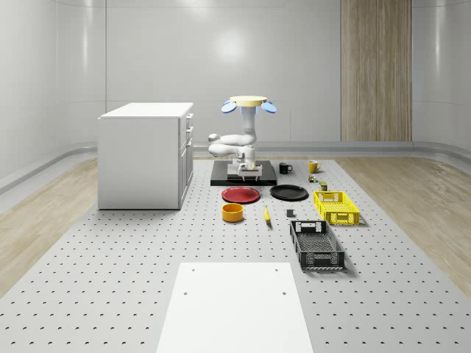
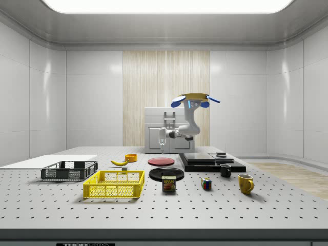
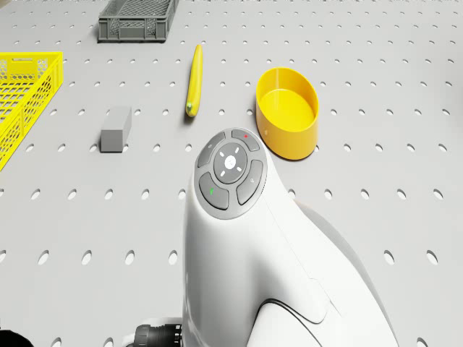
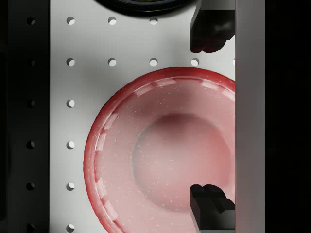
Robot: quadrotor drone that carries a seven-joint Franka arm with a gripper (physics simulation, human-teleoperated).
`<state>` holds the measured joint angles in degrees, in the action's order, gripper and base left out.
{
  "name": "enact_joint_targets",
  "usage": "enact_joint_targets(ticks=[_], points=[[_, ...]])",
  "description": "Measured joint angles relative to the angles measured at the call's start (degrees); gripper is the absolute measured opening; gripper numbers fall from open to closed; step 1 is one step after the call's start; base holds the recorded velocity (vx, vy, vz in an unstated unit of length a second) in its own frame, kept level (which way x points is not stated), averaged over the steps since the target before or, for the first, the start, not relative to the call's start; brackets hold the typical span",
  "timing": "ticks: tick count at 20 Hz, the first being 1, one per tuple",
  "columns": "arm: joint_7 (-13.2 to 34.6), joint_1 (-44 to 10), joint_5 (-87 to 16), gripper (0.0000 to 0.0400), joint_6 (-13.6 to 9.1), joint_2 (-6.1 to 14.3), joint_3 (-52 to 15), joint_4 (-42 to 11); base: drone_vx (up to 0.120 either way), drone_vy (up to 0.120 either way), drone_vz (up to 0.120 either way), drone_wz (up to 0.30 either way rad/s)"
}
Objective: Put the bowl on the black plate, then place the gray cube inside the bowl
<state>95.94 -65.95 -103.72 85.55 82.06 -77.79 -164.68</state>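
The yellow bowl [image 1: 232,212] [image 2: 131,157] [image 3: 288,112] stands upright on the perforated table, in front of a red plate [image 1: 241,194] [image 4: 146,150]. The black plate [image 1: 288,193] [image 2: 166,173] lies beside the red one, toward the whole-scene view's right. A small gray cube [image 1: 291,214] [image 3: 116,129] rests on the table between the banana and the yellow crate. The drone [image 1: 249,103] [image 2: 193,100] hovers over the black pad [image 1: 221,179]. My gripper [image 1: 246,175] [image 2: 162,143] [image 4: 211,116] hangs open and empty above the red plate, pointing down.
A banana [image 1: 266,215] [image 3: 193,79] lies between bowl and cube. A yellow crate [image 1: 336,207] and a dark crate [image 1: 316,244] stand at the whole-scene view's right. A white cabinet [image 1: 146,154] rises on the left. Two mugs [image 1: 285,168] and a can [image 2: 169,183] sit near the pad.
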Motion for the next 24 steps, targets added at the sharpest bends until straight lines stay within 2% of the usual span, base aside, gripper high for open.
enact_joint_targets(ticks=[3,24], points=[[0.1,-0.1,0.2,0.0400,0.4,0.4,-0.1,0.0,0.120,-0.120,0.000,0.000],[0.5,-0.6,1.1,0.0400,2.6,2.7,-0.5,0.1,0.120,0.000,0.000,0.000]])
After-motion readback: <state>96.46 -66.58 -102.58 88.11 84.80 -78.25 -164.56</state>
